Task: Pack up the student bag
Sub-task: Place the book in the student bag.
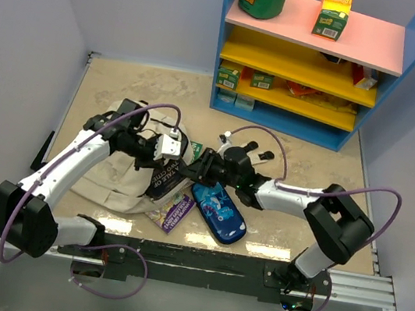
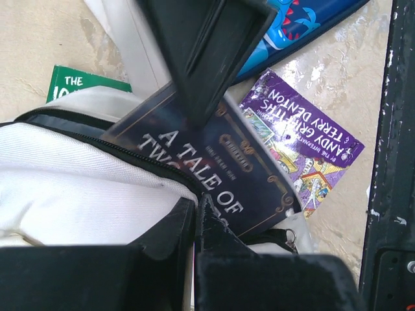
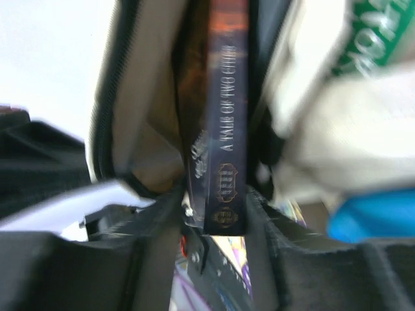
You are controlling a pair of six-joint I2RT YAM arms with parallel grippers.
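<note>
Well, the bag (image 1: 113, 180) lies slumped on the left half of the table (image 1: 162, 93). Its outer side is near the left wall (image 1: 18, 54) and its mouth is turned toward the middle. Behind it the tabletop is bare up to the back wall (image 1: 152, 5). A shelf unit (image 1: 227, 40) fills the back right corner, and more bare surface runs along the right side.

Up front it is crowded. A purple book (image 1: 175, 210) and a blue pencil case (image 1: 220, 214) lie just beside the bag's mouth, near the front rail (image 1: 199, 258). A green book (image 1: 195, 150) pokes out behind the mouth.

The left gripper (image 2: 196, 210) is pinched tight on the zip edge of the bag's mouth. A dark book (image 2: 214, 175) lies tilted, front cover up, partway into the opening. The right gripper (image 3: 214, 207) straddles its outer end, with its fingers (image 3: 272, 259) partly open and close against both covers. The blur stops me telling whether they press it.
</note>
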